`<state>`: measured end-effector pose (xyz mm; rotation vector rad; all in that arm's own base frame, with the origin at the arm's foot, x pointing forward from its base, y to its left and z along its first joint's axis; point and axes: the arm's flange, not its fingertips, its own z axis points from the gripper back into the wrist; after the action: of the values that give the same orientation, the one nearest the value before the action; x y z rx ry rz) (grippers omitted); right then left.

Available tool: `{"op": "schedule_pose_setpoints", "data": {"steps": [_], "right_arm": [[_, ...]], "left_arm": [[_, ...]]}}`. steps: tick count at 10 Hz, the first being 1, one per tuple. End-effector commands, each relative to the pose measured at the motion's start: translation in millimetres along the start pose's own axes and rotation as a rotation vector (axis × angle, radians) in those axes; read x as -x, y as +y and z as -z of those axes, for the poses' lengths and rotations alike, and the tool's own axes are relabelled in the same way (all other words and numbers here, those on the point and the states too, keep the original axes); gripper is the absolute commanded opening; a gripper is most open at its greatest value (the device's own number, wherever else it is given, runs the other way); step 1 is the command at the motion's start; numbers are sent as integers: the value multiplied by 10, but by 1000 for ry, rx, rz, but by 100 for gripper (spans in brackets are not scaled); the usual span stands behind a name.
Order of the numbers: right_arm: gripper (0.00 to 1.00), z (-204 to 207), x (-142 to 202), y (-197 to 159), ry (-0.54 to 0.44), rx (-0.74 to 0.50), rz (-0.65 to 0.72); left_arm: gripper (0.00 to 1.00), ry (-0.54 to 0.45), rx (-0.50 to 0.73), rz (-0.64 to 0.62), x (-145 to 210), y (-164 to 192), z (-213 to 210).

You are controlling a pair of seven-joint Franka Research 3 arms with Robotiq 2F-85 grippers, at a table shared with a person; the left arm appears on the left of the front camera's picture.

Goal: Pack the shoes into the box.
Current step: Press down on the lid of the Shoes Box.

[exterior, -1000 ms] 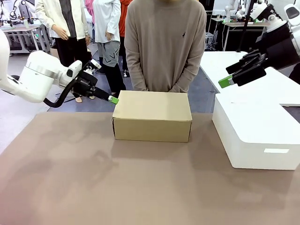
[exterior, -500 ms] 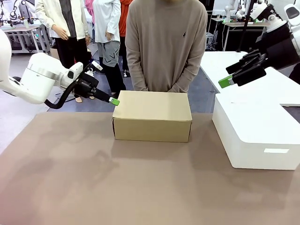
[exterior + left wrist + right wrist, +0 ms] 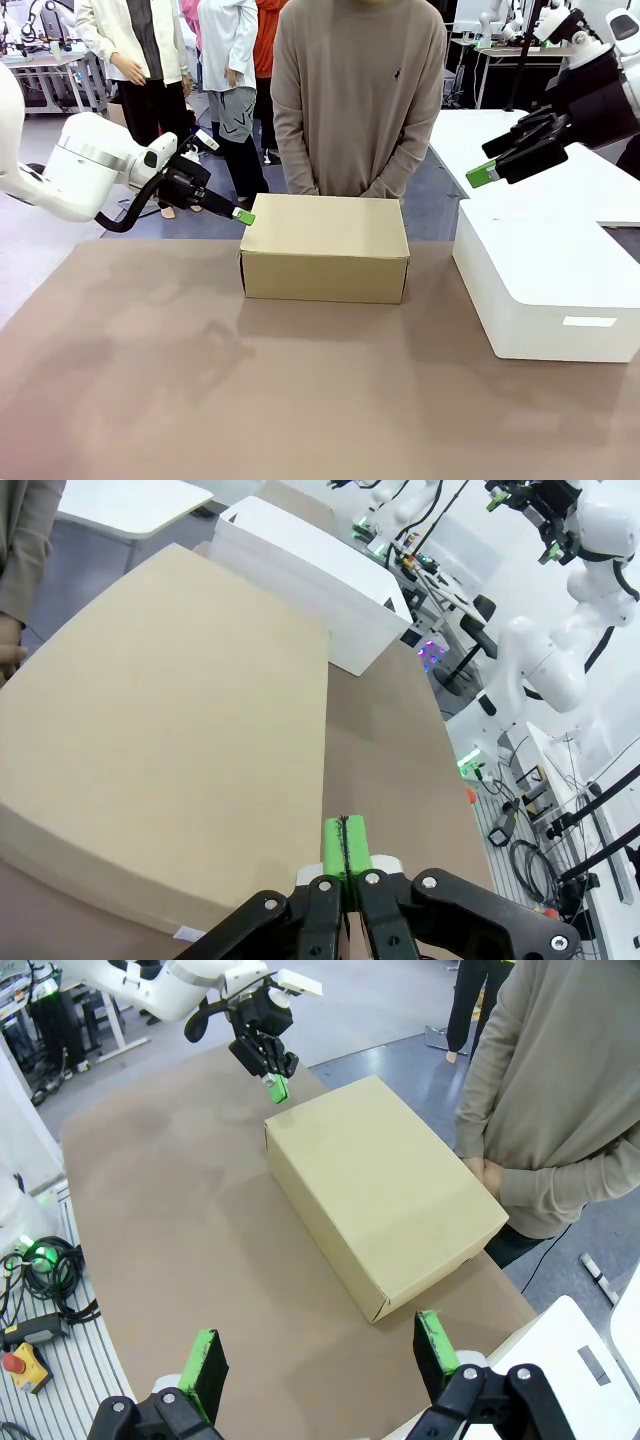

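A: From the front, where is the cardboard shoebox?

B: It sits lid down, closed, on the brown desk, toward the far edge, right in front of a person in a beige sweater whose hands are clasped just behind it. A larger white box stands to its right, apart from it.

A: And the two arms?

B: The left end effector has its green pads pressed together, holding nothing, with the tip at the shoebox's upper left corner; I cannot tell whether it touches. The right end effector hangs in the air above the white box, well away from the shoebox, its fingers parted with nothing between them.

A: What does the left wrist view give?

B: The left end effector is fully closed, green pads flat against each other and empty, poised at the edge of the shoebox lid. The white box lies beyond it, and bare desk runs alongside.

A: And the right wrist view?

B: Its own end effector is spread wide, one green pad at each side of the lower frame, gripping nothing. Below it lies the closed shoebox on the desk, the person standing at its far long side. The left end effector points at the box's corner, closed.
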<state>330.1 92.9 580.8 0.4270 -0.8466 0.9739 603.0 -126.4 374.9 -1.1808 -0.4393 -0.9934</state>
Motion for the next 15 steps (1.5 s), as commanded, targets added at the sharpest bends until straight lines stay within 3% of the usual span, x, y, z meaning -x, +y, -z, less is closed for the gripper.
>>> {"op": "schedule_pose_setpoints", "data": {"steps": [1,4,6,7,11,12,15], "right_arm": [[100,4,-4,-19,-18,-12,-11],[100,4,-4,-19,-18,-12,-11],[100,42,-55,-36,1,-9,10],[100,110,-134,-88,17,-8,26],[100,594,-553,-346,153,9,39],[80,714,-674,-394,189,27,39],[21,1133,-928,-523,240,85,39]], "left_arm": [[0,-3,8,16,-5,-12,-26],[0,0,0,0,0,0,0],[0,115,-103,31,-205,-192,-147],[9,183,-167,43,-285,-302,-208],[84,307,-348,88,-444,-813,-373],[100,337,-378,95,-473,-951,-397],[100,450,-453,115,-498,-1348,-372]]}}
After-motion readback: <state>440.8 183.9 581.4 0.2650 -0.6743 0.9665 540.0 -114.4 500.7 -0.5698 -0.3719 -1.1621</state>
